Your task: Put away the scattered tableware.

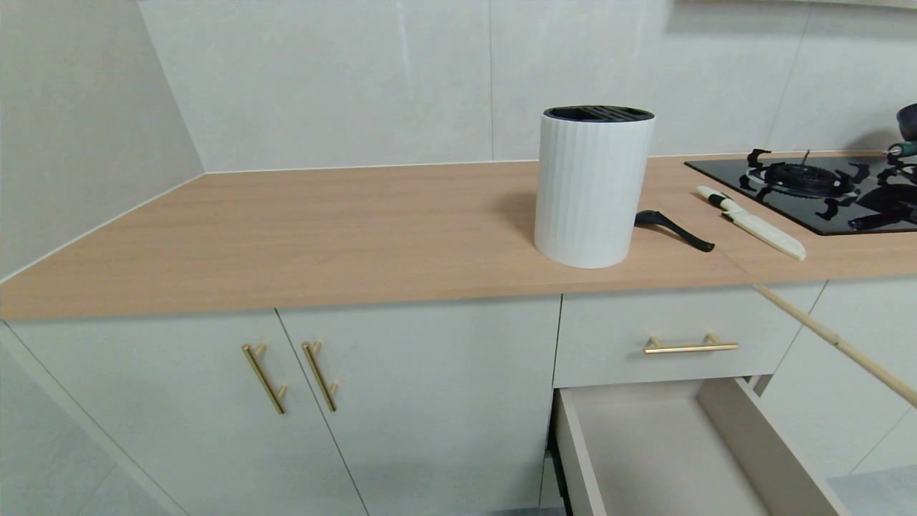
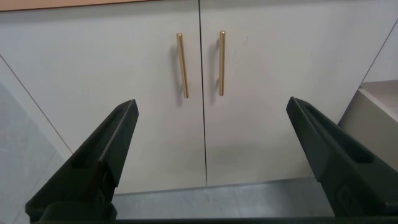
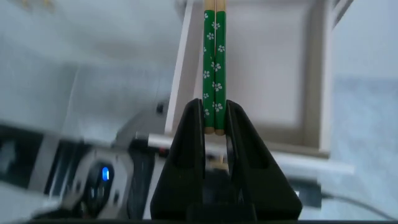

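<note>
Pointing lengthwise toward the open drawer (image 3: pixel 267 68) beyond their tips, the chopsticks (image 3: pixel 214 68) are held clamped in the right pincer (image 3: pixel 214 111), while the left pincer (image 2: pixel 211 102) is seen spread apart, facing the cupboard doors (image 2: pixel 124 62).

Knife (image 1: pixel 752 223) lies right of holder (image 1: pixel 591 190); drawer (image 1: pixel 573 451) open below.

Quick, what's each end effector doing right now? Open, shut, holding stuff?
Left end effector: open, holding nothing.
Right end effector: closed on a pair of green flowered chopsticks.
</note>
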